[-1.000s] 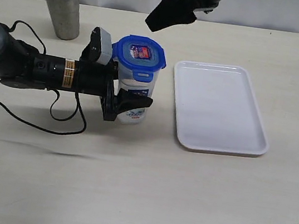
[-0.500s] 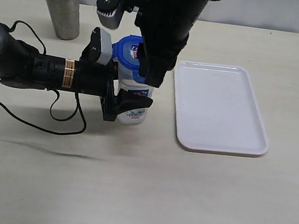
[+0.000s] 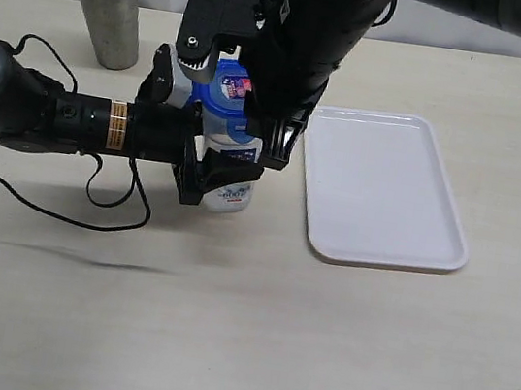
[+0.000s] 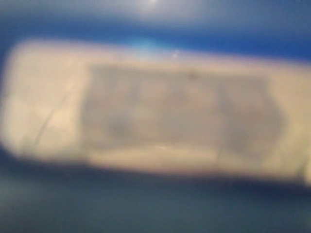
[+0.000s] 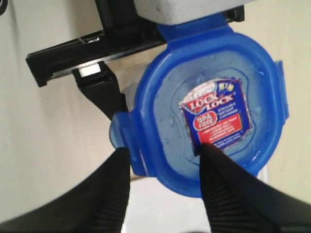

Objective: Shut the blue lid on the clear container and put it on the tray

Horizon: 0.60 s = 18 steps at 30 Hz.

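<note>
1. Left tool (image 3: pixel 234 173): it reaches in from the left, lying low along the surface (image 3: pixel 269 334). Its jaws are pinched on the lower body of the clear container (image 3: pixel 231 197), one of them across the printed label.
2. Clear container: it stands upright on the surface, held in the left tool, just beside the near-left corner of the tray (image 3: pixel 389 185). It is outside the tray's rim.
3. Blue lid (image 3: pixel 225 92): it sits on top of the clear container. In the right wrist view its red-and-blue sticker (image 5: pixel 216 114) faces up. The snap flaps seen around its edge stand out sideways from the rim.
4. Right tool (image 5: pixel 163 154): it comes down from above, directly over the lid. Its two dark fingers (image 5: pixel 107 194) are spread apart. One tip lies at the edge of the sticker and the other at a side flap, so a stretch of the lid's rim lies between them. Whether either tip presses the lid cannot be told.
5. Tray: it lies flat on the surface to the right of the container, with nothing on it.
6. Steel cup (image 3: pixel 107 10): it stands upright at the far left, well apart from both tools.
7. Left wrist view: too blurred to read; only a pale shape between blue bands shows.
</note>
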Each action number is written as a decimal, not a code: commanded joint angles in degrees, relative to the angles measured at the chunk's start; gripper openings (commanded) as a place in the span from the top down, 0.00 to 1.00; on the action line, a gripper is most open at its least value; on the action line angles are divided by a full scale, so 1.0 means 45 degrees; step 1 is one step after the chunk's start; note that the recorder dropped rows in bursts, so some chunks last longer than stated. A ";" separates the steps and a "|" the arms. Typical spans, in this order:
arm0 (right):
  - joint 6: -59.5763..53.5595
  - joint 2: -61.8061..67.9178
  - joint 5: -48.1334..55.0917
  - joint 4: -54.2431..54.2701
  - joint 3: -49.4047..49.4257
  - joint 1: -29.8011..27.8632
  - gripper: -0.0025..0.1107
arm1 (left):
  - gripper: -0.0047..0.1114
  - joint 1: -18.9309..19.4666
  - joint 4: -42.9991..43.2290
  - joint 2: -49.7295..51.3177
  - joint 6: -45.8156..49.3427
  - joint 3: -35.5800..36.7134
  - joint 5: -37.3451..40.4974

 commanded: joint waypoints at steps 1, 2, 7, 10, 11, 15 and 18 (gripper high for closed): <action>-0.0541 0.0416 -0.1026 0.0427 0.0936 -0.0017 0.61 | 0.96 -0.0085 0.0355 -0.0023 0.0119 -0.0030 -0.0240; -0.0657 0.0416 -0.1324 0.0427 0.1122 -0.0017 0.61 | 0.96 -0.0085 0.0348 -0.0023 0.0094 -0.0030 -0.0240; -0.0713 0.0416 -0.3299 0.0282 0.2084 -0.0017 0.61 | 0.96 -0.0085 0.0348 -0.0023 0.0068 -0.0030 -0.0332; -0.0713 0.0416 -0.4304 -0.0280 0.2863 -0.0017 0.61 | 0.96 -0.0085 0.0348 -0.0023 0.0068 -0.0030 -0.0332; -0.0713 0.0416 -0.4577 -0.0395 0.3056 -0.0017 0.61 | 0.96 -0.0085 0.0348 -0.0023 0.0068 -0.0030 -0.0332; -0.0607 0.0416 -0.5230 -0.0542 0.3370 -0.0017 0.61 | 0.96 -0.0085 0.0348 -0.0023 0.0068 -0.0030 -0.0332; -0.0610 0.0416 -0.4998 -0.0516 0.3370 -0.0017 0.64 | 0.96 -0.0085 0.0348 -0.0023 0.0068 -0.0030 -0.0332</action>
